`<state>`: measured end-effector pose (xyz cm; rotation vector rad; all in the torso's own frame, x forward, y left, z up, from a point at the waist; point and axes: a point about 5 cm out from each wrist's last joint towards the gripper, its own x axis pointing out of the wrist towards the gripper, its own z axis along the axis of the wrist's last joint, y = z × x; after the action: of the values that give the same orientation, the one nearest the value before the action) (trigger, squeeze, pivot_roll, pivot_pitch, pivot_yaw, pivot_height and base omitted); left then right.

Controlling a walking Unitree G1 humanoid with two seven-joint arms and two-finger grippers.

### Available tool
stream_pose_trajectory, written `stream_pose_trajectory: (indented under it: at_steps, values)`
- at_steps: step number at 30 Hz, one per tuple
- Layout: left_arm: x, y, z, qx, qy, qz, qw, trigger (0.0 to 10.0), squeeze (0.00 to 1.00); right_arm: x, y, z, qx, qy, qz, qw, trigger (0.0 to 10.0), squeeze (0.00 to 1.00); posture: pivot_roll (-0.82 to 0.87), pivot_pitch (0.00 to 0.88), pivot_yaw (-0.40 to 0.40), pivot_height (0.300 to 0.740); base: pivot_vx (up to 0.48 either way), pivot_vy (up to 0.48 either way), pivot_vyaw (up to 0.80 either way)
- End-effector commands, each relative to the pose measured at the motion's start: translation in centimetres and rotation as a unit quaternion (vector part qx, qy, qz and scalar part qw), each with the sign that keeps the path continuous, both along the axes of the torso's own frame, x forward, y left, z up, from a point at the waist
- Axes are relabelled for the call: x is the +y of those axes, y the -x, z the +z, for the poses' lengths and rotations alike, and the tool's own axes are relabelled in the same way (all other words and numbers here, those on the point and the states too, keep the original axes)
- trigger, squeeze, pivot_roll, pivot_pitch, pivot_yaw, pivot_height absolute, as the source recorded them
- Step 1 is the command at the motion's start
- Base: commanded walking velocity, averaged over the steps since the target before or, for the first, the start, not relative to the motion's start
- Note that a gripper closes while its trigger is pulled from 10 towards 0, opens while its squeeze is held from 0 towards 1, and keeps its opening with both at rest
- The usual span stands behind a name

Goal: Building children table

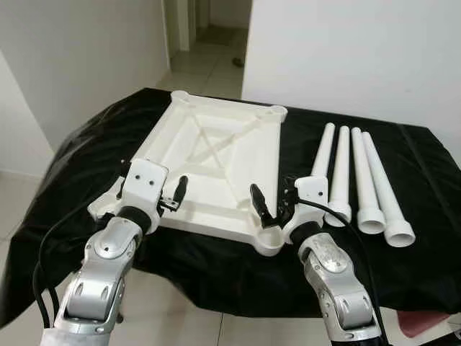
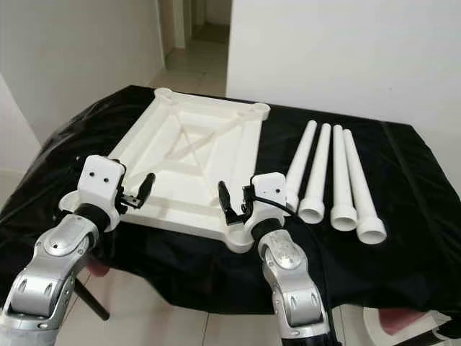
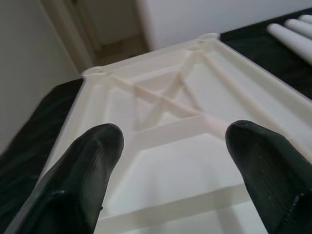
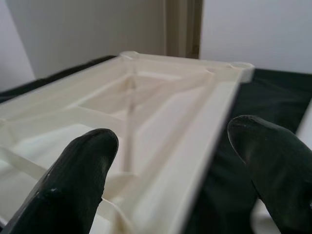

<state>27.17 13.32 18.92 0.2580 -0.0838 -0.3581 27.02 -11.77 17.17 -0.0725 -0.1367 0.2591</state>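
A white ribbed tabletop (image 1: 216, 162) lies upside down on a black-draped table (image 1: 425, 216). The left gripper (image 3: 170, 170) hovers over its near edge, and the right gripper (image 4: 170, 170) over its near right corner, both spread wide and empty. Four white legs (image 1: 360, 184) lie just right.

tabletop's (image 1: 216, 155) near left corner partly hidden by left arm

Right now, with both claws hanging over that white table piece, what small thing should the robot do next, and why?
Probably swing the right gripper over to the nearest table leg and close on it. The tabletop already lies underside up on the black cloth, its corner sockets showing, and the four legs lie loose beside it. Both the right gripper and the left gripper are open and hold nothing.
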Motion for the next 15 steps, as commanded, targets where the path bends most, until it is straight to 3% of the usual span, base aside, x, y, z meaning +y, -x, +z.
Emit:
stream_pose_trajectory:
  at_steps: [1,7,9,10,11,14,15]
  values:
    - [-0.2,0.1,0.0,0.002,0.0,-0.009,1.0,10.0,0.0,-0.5,-0.1,0.0,0.0,-0.002,-0.009,1.0,10.0,0.0,-0.01,0.007,0.019,0.74,0.0,0.0,0.0]
    - [0.2,0.0,-0.6,0.02,-0.007,-0.005,1.0,10.0,0.0,-0.4,0.0,-0.1,-0.003,0.019,-0.008,1.0,10.0,0.0,-0.01,0.006,0.018,0.74,0.0,0.0,0.0]
    - [0.6,0.0,-1.4,0.036,-0.029,-0.003,0.999,10.0,0.0,-0.4,0.0,-0.2,-0.003,0.036,-0.007,0.999,10.0,0.0,-0.01,0.006,0.018,0.74,0.0,0.0,0.0]
    - [1.1,0.1,-2.0,0.044,-0.061,-0.003,0.997,10.0,0.0,-0.5,0.0,-0.3,0.002,0.053,-0.006,0.999,10.0,0.0,-0.01,0.008,0.017,0.74,0.0,0.0,0.0]
    - [1.1,0.1,-2.0,0.044,-0.061,-0.003,0.997,10.0,0.0,-0.5,0.0,-0.3,0.002,0.053,-0.006,0.999,10.0,0.0,-0.01,0.008,0.017,0.74,0.0,0.0,0.0]
    - [2.3,0.6,-3.2,0.047,-0.141,-0.029,0.988,10.0,0.0,-1.1,-0.2,-0.3,0.004,0.106,-0.029,0.994,10.0,0.0,-0.01,0.008,0.017,0.74,0.0,0.0,0.0]
    - [2.3,0.6,-3.2,0.047,-0.141,-0.029,0.988,10.0,0.0,-1.1,-0.2,-0.3,0.004,0.106,-0.029,0.994,10.0,0.0,-0.01,0.008,0.017,0.74,0.0,0.0,0.0]
